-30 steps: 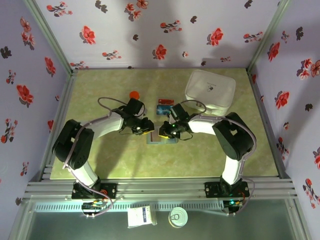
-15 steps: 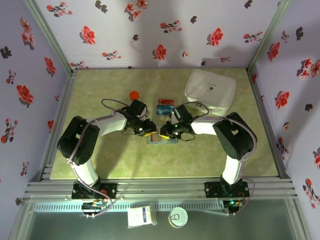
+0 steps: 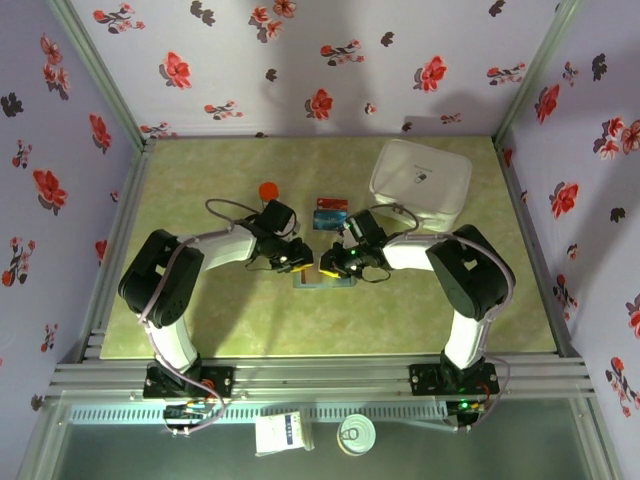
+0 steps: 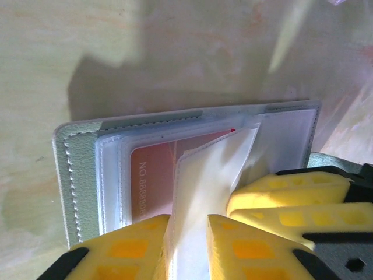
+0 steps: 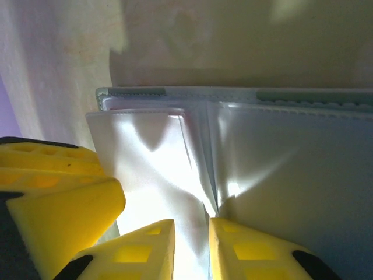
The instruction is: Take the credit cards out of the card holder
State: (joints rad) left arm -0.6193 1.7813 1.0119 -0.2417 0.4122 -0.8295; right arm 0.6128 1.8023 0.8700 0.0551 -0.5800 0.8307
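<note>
The card holder (image 3: pixel 325 282) lies open on the mat between both arms, its grey-green cover (image 4: pixel 78 181) under clear sleeves. A red credit card (image 4: pixel 148 175) sits inside one sleeve. My left gripper (image 4: pixel 187 219) (image 3: pixel 297 262) is partly open around a raised clear sleeve page (image 4: pixel 210 175). From the other side my right gripper (image 5: pixel 191 224) (image 3: pixel 331 266) is partly open at a sleeve page (image 5: pixel 151 169) near the fold. The two grippers nearly touch. A teal card (image 3: pixel 325 220) and a red card (image 3: pixel 333 204) lie on the mat just beyond the holder.
A large white lidded box (image 3: pixel 420 183) stands at the back right. A small orange-red round thing (image 3: pixel 267 189) lies behind the left gripper. Flowered walls close in the mat on three sides.
My left gripper has slid a little to the right, closer onto the holder, and its arm has swung in. The right gripper has barely moved.
</note>
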